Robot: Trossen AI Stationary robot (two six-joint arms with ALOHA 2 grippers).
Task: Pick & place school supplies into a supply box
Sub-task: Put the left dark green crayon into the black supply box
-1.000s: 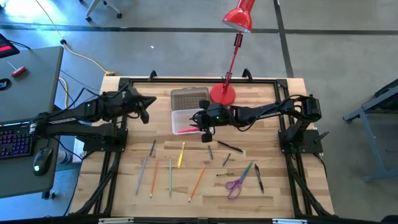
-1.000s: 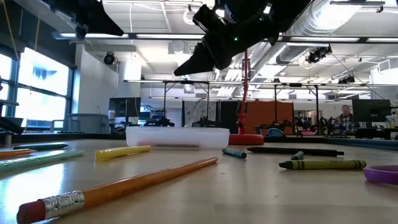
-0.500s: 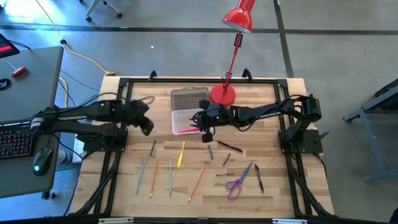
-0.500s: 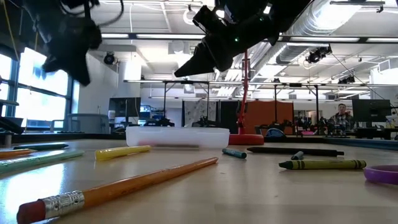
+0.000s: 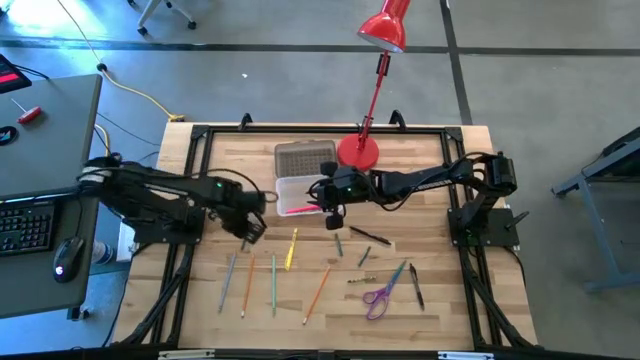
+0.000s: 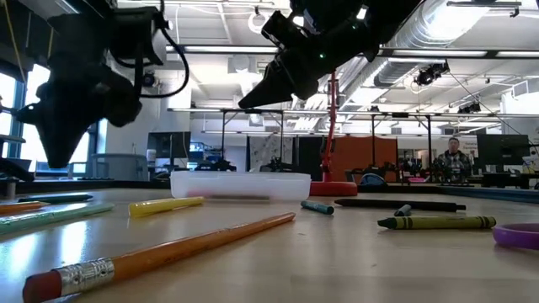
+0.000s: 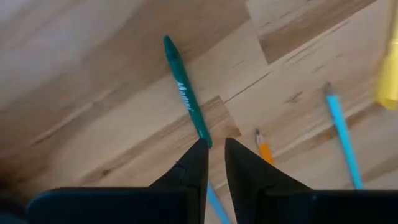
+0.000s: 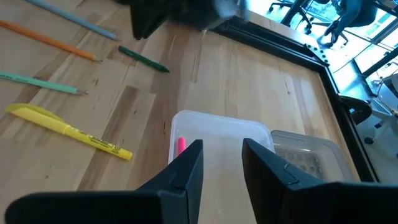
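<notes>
The clear supply box (image 5: 298,195) sits at the table's far middle, its ribbed lid (image 5: 305,158) folded open behind it. A pink-red marker (image 8: 181,146) lies inside. My right gripper (image 8: 222,146) hangs open above the box's right end (image 6: 253,97). My left gripper (image 7: 215,144) hovers low over the near end of a dark green pen (image 7: 183,87), its fingers a narrow gap apart and touching nothing. In the high view, my left gripper (image 5: 250,228) is left of the box and just over that pen (image 5: 245,237). Pencils, a yellow marker (image 5: 291,250) and purple scissors (image 5: 378,298) lie flat on the table's near half.
The red lamp's round base (image 5: 358,152) stands right of the lid. A black frame (image 5: 300,128) runs along the table's edges. Several pencils (image 5: 247,283) lie near the left gripper. An orange pencil (image 6: 160,252) is closest to the near edge. A desk with a keyboard stands left of the table.
My left arm has swung from the far left of the table toward the near edge. It has come down over the dark green pen. My right arm has kept still above the box.
</notes>
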